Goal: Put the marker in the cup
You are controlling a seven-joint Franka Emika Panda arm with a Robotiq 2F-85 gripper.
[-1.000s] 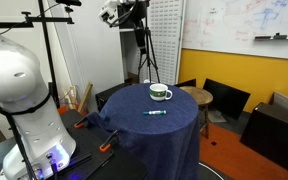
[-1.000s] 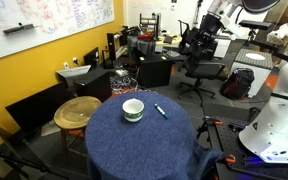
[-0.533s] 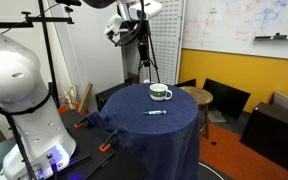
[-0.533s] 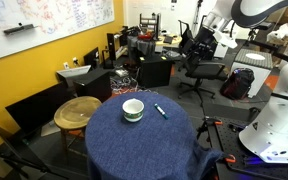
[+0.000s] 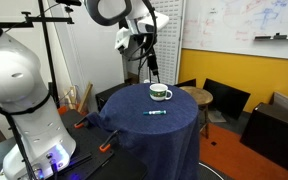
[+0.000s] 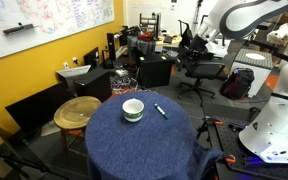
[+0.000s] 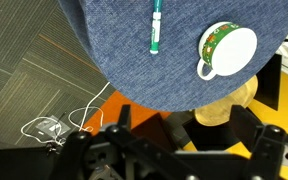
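Blue cloth covers the round table (image 5: 134, 125) in a cluttered lab with a yellow wall and whiteboards behind it. On that cloth the marker (image 5: 156, 113) lies flat, near the cup (image 5: 161, 93) but apart from it, with a clear strip of fabric between the 2 in both exterior views. The wrist view looks straight down on them: the marker (image 7: 156, 27) lies lengthwise with one end towards the table edge, and the cup (image 7: 227, 50) stands upright beside it, its mouth open and showing nothing inside, handle turned towards the marker's side.

High above and well off the table hangs the gripper (image 5: 142, 45), jaws spread wide and pinching nothing.

By my reading, the task has barely begun, with 0 of its steps completed. The arm must come down to the marker, close on it, lift it, carry it across to the cup and let it drop in. As the marker is thin and flat on soft cloth, the pick looks like the fiddly part
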